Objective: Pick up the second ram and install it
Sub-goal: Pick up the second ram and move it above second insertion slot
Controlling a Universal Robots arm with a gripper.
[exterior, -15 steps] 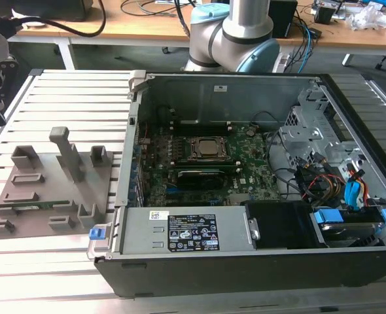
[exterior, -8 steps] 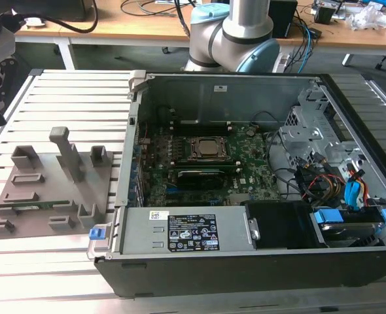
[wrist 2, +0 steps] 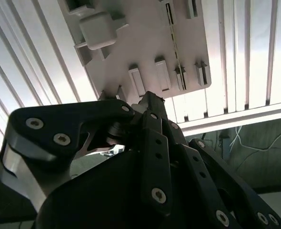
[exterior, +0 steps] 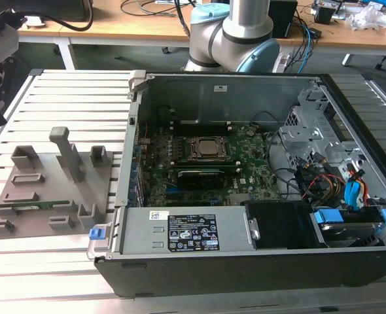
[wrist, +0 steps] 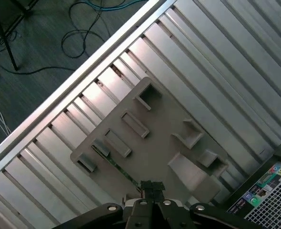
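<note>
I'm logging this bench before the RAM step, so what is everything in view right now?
second ram: 1, green, lying in the fixture plate
fixture plate: 1, grey with upright blocks, on the table at the exterior view's left
computer case: 1, black, open, at the exterior view's right of the plate
motherboard: 1, green, inside the case
CPU socket: 1, metal, mid-motherboard
cables: several, blue, orange and black, at the case's end on the exterior view's right
slatted table: 1, silver, under everything
desk: 1, wooden, behind
robot arm: 1, grey and light blue, behind the case
gripper: 1, black, shut, pointing at the fixture plate, not touching it
</note>
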